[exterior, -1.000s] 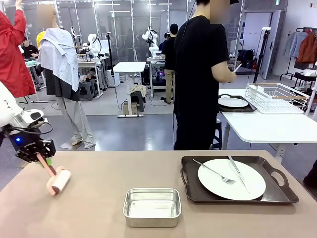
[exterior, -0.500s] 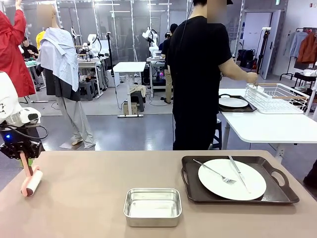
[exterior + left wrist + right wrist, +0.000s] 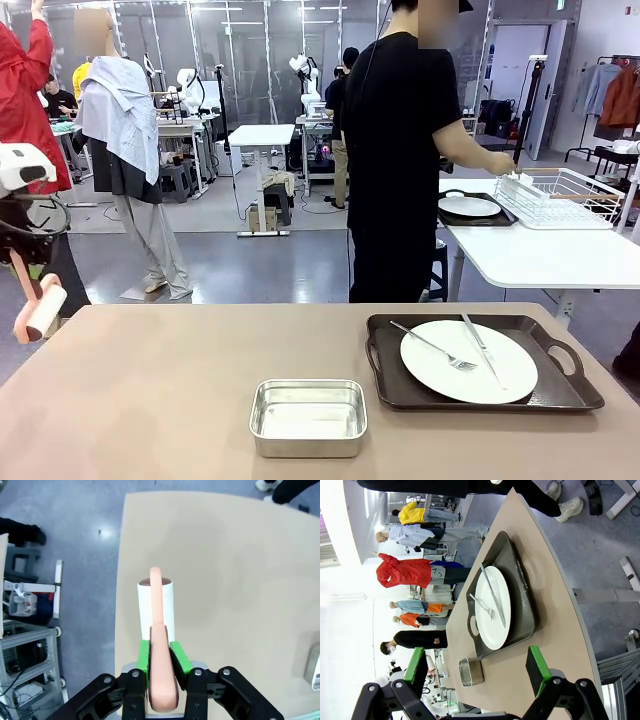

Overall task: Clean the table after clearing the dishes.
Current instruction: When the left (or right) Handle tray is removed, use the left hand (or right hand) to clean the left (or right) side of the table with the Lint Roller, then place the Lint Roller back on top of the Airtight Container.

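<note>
**Left gripper** (image 3: pixel 161 652): one. Jaws closed tight on the pink handle of a lint roller (image 3: pixel 156 605), green pads on either side of the handle. The front view shows the roller (image 3: pixel 40 310) held up at the left edge of the table (image 3: pixel 180 400); its white roll points away from the wrist.

**Right gripper** (image 3: pixel 476 667): one. Jaws spread wide, nothing between them. Held high off the table's right end, looking down along it.

**Table**: one, beige-brown top.

**Steel pan** (image 3: pixel 307 417): one, small, square, empty. Near the front middle of the table, between the left gripper and the near tray.

**Near tray** (image 3: pixel 385 390): one, dark, handled, on the table's right half, well apart from the left gripper. It holds:
- one white plate (image 3: pixel 450 385)
- one fork (image 3: pixel 432 346)
- one knife (image 3: pixel 483 350)

**Far tray** (image 3: pixel 500 222): one, on the white side table (image 3: pixel 540 260) beyond. It holds one plate (image 3: pixel 470 207); cutlery too small to tell.

**Wire rack** (image 3: pixel 560 195): one, beside the far tray, with a person's hand (image 3: pixel 500 162) at it.
</note>
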`<state>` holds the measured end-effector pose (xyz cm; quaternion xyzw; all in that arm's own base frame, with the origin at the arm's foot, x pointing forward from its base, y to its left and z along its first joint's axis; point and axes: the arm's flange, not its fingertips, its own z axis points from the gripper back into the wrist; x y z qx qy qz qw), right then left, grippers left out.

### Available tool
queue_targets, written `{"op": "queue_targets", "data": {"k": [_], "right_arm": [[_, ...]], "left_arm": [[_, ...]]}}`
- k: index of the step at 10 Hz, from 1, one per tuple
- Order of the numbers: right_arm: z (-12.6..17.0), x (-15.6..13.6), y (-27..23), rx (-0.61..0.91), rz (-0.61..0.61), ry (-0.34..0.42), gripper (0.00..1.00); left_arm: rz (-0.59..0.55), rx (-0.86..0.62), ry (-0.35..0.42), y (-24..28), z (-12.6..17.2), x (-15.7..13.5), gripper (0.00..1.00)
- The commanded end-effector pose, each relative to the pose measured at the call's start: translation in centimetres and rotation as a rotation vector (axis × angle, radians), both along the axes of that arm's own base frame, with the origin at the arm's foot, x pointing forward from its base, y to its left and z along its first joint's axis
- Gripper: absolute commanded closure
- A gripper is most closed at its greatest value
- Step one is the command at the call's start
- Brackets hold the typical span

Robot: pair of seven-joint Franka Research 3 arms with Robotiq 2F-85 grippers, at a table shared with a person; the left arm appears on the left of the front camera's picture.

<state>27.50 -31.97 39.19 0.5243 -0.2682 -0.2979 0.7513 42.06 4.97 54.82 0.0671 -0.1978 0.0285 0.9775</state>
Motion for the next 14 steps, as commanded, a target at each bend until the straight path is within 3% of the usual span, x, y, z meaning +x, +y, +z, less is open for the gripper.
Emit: {"op": "queue_targets", "data": {"k": [1, 13, 14], "right_arm": [[0.4, -0.3, 0.0, 0.005, 0.006, -0.004, 0.00], [0.4, -0.3, 0.0, 0.005, 0.006, -0.004, 0.00], [0.4, -0.3, 0.0, 0.005, 0.006, -0.004, 0.00]], "left_arm": [[-0.008, 0.002, 0.034, 0.0, -1.3, 1.0, 0.77], [-0.004, -0.002, 0.042, 0.0, -1.8, 1.1, 0.77], [-0.222, 0.063, 0.008, -5.0, 1.1, 2.0, 0.77]]}}
